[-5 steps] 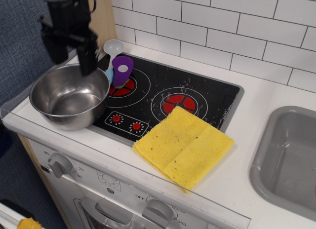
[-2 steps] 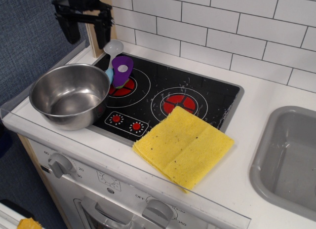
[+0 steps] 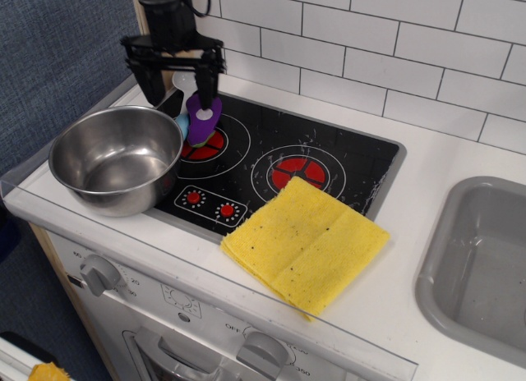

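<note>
- We log the black robot gripper [image 3: 175, 84], jaws spread wide and holding nothing, hanging over the back-left corner of the hob.
- Its right-hand finger [image 3: 205, 84] stands just above the purple toy eggplant with a white spot [image 3: 203, 117]; whether it touches, we cannot tell.
- The purple eggplant lies on the left burner, a pale blue piece [image 3: 182, 125] tucked at its left edge.
- Beside it, we note the round stainless-steel bowl [image 3: 115, 159], empty, overlapping the hob's left edge.
- The black glass toy hob with two red rings [image 3: 345, 151] is set in the white bench [image 3: 427, 151].
- A folded yellow cloth [image 3: 304, 243] lies across the hob's front-right corner and the bench.
- A grey sink basin [image 3: 485, 258] sits at far right, well apart.
- White tiled wall [image 3: 370, 36] behind.
</note>
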`<state>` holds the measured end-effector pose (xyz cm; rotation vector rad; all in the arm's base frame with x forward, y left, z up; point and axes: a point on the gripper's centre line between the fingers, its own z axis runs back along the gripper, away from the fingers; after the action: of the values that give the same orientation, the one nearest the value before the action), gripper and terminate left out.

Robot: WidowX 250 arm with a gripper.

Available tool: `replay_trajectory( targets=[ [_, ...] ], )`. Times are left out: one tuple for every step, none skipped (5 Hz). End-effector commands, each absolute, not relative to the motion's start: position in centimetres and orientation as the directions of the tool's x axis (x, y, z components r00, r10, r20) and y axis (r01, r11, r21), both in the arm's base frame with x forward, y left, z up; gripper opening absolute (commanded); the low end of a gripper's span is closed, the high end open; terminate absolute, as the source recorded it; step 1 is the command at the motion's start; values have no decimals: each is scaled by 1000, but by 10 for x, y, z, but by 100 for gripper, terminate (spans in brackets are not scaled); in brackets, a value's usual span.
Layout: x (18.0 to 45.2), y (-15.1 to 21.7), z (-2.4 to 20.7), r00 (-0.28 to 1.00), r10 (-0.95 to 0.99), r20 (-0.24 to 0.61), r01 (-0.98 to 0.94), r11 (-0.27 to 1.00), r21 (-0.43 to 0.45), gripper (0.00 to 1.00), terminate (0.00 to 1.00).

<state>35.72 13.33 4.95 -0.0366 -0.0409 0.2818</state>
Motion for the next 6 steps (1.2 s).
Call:
replay_trajectory(
  targets=[
    [362,127,49,937,339,79,-339,941,-23,100,0],
    [360,127,29,943,330,46,-331,943,16,100,0],
    [357,122,13,953,303,18,-304,951,51,100,0],
    [353,115,3,960,278,-4,-278,958,66,100,0],
    [349,110,2,964,267,-2,-266,962,54,0,0],
    [348,105,26,972,233,38,-234,972,31,0,0]
  ],
)
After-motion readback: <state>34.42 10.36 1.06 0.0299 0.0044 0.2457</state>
